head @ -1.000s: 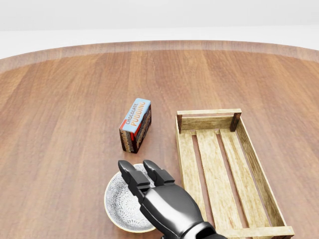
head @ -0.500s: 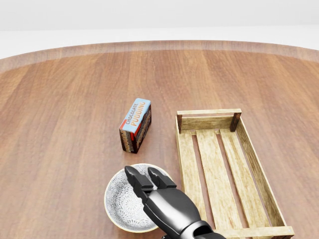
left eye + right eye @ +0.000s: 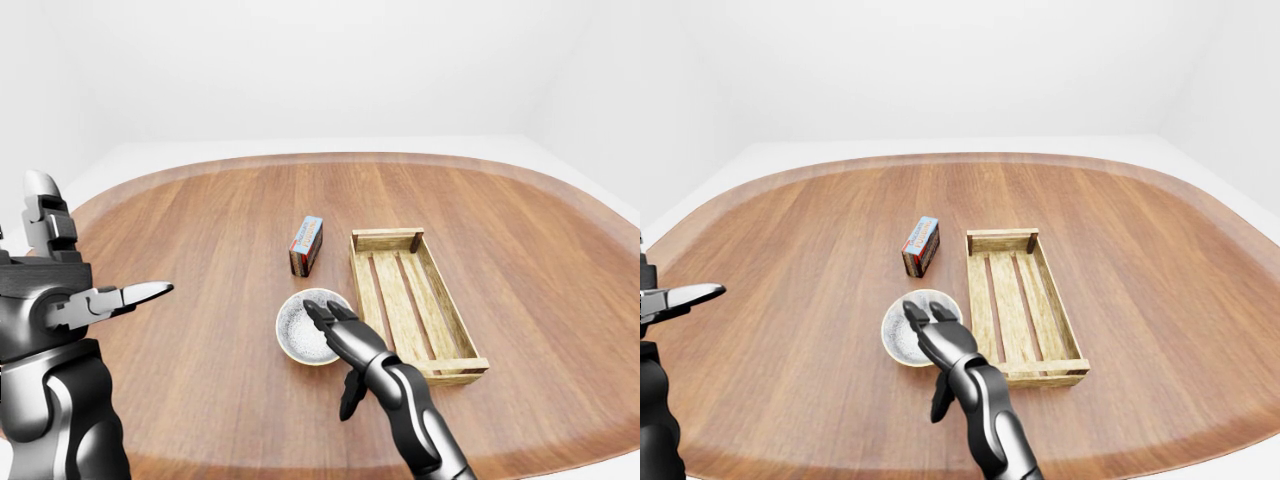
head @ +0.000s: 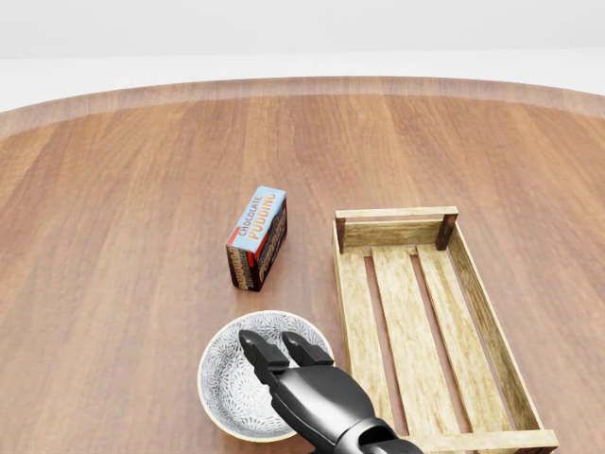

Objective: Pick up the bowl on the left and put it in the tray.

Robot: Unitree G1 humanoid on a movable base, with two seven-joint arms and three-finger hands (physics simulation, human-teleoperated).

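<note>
A bare simulated test room is shown: a rounded wooden worktop (image 3: 200, 220) is set among plain white walls (image 3: 300, 60) and floor, furnished with nothing but a few props, all rendered without clutter.

Head view sits closest and tilts steeply down, cropped tight on the bowl (image 4: 233, 388), pudding box (image 4: 258, 236) and wooden tray (image 4: 427, 322), table (image 4: 113, 236) filling nearly all of it. Left-eye and right-eye views look from higher and further off, taking in the whole oval table plus white walls, right-eye shifted slightly so everything sits more leftward. All three share bowl, box and tray; only the eye views catch the left hand (image 3: 75, 300) at the left edge.
</note>
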